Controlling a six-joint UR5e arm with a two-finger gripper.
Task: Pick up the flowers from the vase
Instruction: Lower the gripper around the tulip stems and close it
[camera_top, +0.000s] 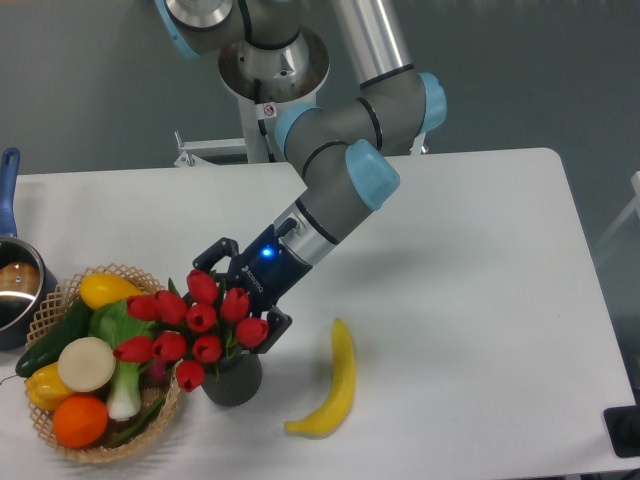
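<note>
the white tabletop (470, 260) fills most of the view, with a grey floor behind it. the arm (340, 160) reaches down from the upper middle toward the lower left, grey tubes with light blue joint caps, a blue light glowing on its wrist. at the left front edge sits a wicker basket (60, 440) holding an orange, a lemon, a yellow pepper, a cucumber, a pale round onion and a green-and-white leafy vegetable. the flowers (195, 330), a bunch of red tulip buds with green leaves, spread wider than the vase and lean over the basket's right rim; they stand in the vase, stems hidden. a banana (335, 385) lies on the tabletop just right of the vase, apart from it, curving from upper right down to lower left. at the far left edge a steel pot (15, 290) with a blue handle is partly cut off by the frame, touching or nearly touching the basket. the black gripper (232, 290) is at the top right of the bunch, its fingers (270, 322) partly buried among the buds; one finger shows on each side of the upper blooms, but whether they press on the stems cannot be told. the vase (232, 380), small, dark grey, stands between basket and banana, just beside the basket.
</note>
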